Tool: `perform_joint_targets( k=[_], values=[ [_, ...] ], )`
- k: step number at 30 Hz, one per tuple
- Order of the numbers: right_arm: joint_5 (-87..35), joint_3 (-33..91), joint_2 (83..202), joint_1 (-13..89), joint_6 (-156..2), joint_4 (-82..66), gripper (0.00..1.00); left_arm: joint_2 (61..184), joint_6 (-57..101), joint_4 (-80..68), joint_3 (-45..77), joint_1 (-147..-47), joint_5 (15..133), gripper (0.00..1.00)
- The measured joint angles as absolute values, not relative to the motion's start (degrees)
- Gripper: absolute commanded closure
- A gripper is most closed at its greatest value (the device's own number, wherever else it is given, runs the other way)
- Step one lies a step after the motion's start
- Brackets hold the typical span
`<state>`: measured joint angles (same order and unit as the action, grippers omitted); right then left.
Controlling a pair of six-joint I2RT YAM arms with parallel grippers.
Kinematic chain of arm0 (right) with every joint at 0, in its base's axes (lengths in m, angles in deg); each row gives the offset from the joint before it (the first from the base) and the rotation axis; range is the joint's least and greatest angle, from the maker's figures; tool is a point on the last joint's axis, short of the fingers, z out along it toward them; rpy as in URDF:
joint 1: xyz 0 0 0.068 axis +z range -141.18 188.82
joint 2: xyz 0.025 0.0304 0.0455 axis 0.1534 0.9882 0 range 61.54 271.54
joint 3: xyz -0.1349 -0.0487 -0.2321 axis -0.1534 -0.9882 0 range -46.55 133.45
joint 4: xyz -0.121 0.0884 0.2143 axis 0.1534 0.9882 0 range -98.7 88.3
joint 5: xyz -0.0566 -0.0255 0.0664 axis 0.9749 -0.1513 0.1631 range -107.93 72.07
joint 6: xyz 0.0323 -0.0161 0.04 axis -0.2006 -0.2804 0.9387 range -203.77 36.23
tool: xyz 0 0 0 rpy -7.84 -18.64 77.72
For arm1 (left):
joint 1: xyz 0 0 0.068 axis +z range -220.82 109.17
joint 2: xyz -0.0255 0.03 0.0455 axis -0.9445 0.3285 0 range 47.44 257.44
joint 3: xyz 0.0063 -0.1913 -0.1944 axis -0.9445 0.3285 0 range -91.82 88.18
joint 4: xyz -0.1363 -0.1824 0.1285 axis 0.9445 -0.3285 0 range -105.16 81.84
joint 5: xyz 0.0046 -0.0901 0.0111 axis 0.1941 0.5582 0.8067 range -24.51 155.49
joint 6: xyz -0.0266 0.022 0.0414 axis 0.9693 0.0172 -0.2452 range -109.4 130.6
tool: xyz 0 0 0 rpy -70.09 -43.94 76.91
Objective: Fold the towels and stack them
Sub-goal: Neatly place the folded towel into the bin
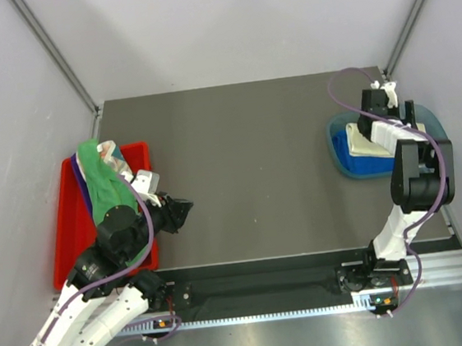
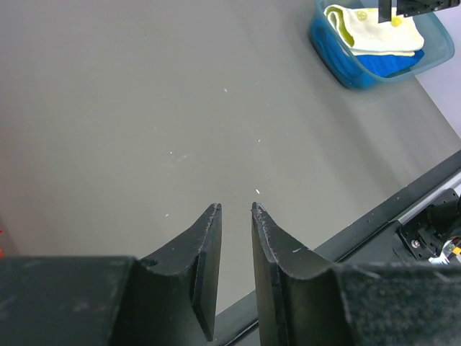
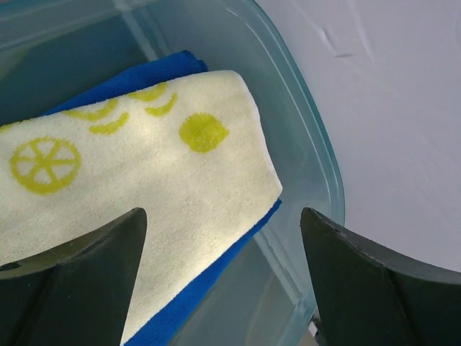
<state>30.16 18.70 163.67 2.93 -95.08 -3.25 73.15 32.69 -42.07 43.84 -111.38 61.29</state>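
Observation:
A folded pale yellow towel (image 3: 144, 166) with a lemon print lies on a folded royal blue towel (image 3: 166, 68) inside the translucent blue bin (image 3: 317, 144) at the table's right. My right gripper (image 3: 223, 216) hangs just above the yellow towel's corner, open, holding nothing. At the left, a green towel (image 1: 99, 178) is draped over a purple one (image 1: 76, 168) and a white printed one (image 1: 115, 156) in the red tray (image 1: 72, 231). My left gripper (image 2: 236, 207) points across the bare table beside the tray, open by a narrow gap with nothing between its fingers.
The grey tabletop (image 1: 247, 171) stretches between tray and bin. White walls close in on the left, right and back. A black rail (image 1: 268, 285) runs along the table's near edge, by the arm bases.

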Motion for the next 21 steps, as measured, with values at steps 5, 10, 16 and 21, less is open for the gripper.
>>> perform_joint_targets(
  k=[5, 10, 16, 21],
  values=[
    [28.39, 19.27, 161.48, 2.39, -90.01, -0.26, 0.14, 73.15, 32.69, -42.07, 43.84, -111.38, 61.31, 0.71],
    [22.54, 22.07, 159.43, 3.15, -83.76, 3.13, 0.15, 73.19, 32.69, -42.07, 43.84, -111.42, 61.26, 0.71],
    [17.23, 22.27, 159.25, 7.3, -76.96, 5.23, 0.16, 73.22, 32.69, -42.07, 43.84, -111.42, 60.39, 0.7],
    [14.82, 17.63, 157.13, 14.1, -73.1, 5.49, 0.16, 73.94, 32.71, -42.09, 43.84, -111.45, 59.01, 0.7]
  ],
)
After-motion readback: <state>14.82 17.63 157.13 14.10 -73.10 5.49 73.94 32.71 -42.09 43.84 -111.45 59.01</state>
